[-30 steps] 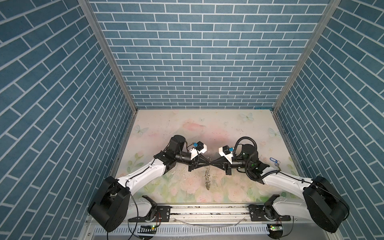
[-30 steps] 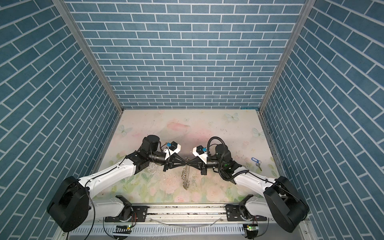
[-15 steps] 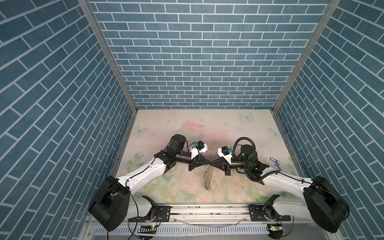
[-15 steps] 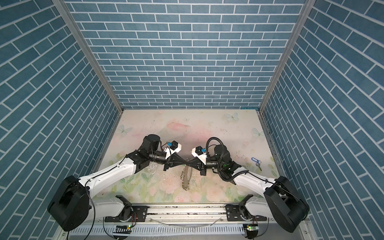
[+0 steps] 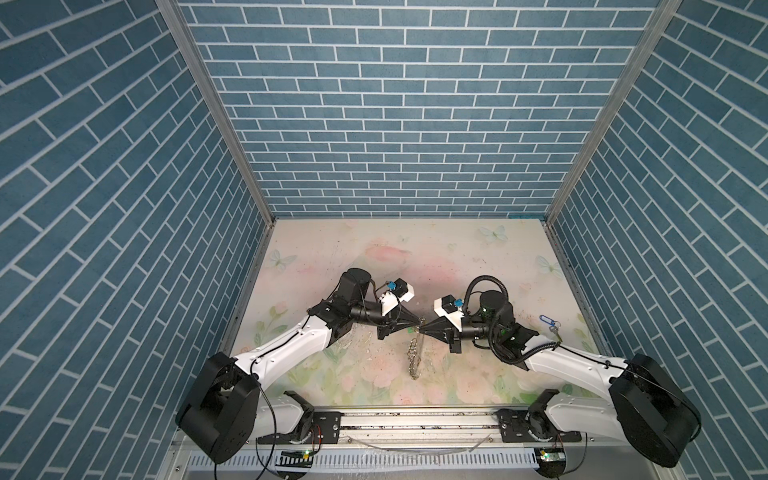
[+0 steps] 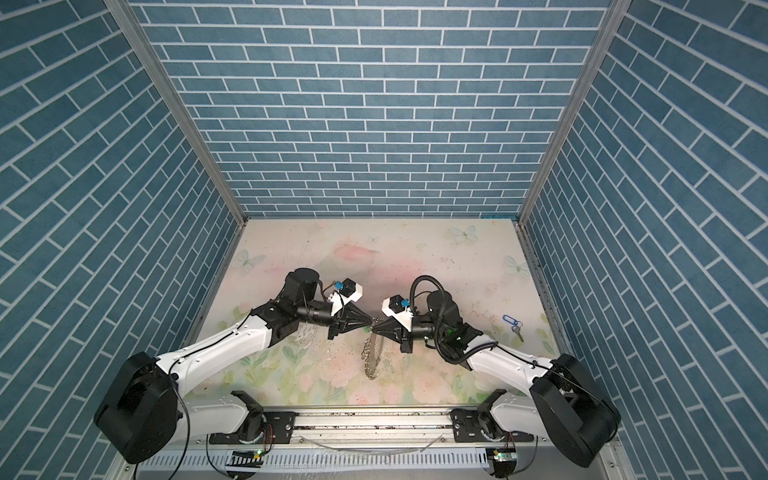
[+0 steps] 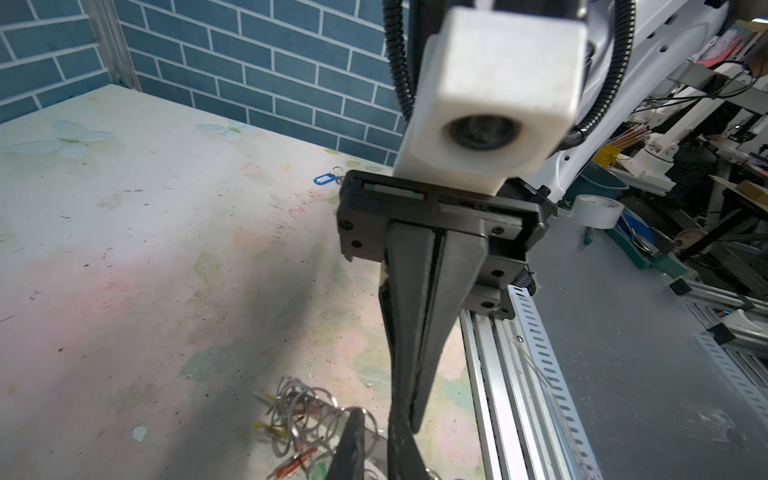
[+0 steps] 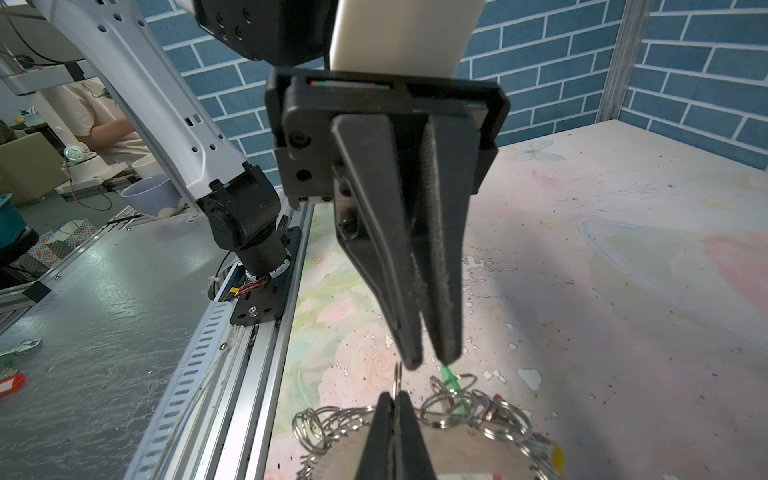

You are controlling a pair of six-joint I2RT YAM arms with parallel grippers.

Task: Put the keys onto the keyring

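**Desk lead:** What does the booth look like from your end?

**Operator:** Blue brick-pattern walls [image 5: 395, 124] on three sides, and a desk [image 5: 415, 249] with a faded floral print. In both top views my left end effector [image 5: 420, 321] and right end effector [image 5: 419, 331] meet tip to tip near the front middle of the desk. The keyring [image 5: 413, 359] drapes from that meeting point toward the front edge.

**Desk lead:** Any loose keys?

**Operator:** One blue-tagged key [image 5: 545, 330] lies flat near the desk's right edge, well apart from the keyring.

**Desk lead:** And the left wrist camera?

**Operator:** It faces the right end effector [image 7: 409, 417], whose fingers are pressed together along their whole length. Beside it the keyring's [image 7: 307, 411] small rings are bunched above the desk, with red and yellow tags [image 7: 295, 459] among them. The blue-tagged key [image 7: 325, 179] sits far off, near the wall.

**Desk lead:** Right wrist?

**Operator:** My right end effector [image 8: 394, 397] is clenched on a thin wire of the keyring [image 8: 457, 411], which pokes out just past the tips. The left end effector [image 8: 430, 359] facing it is nearly closed, with a slim gap at the tips. I cannot tell whether it pinches anything. A green tag [image 8: 451, 376] sits just beneath one fingertip.
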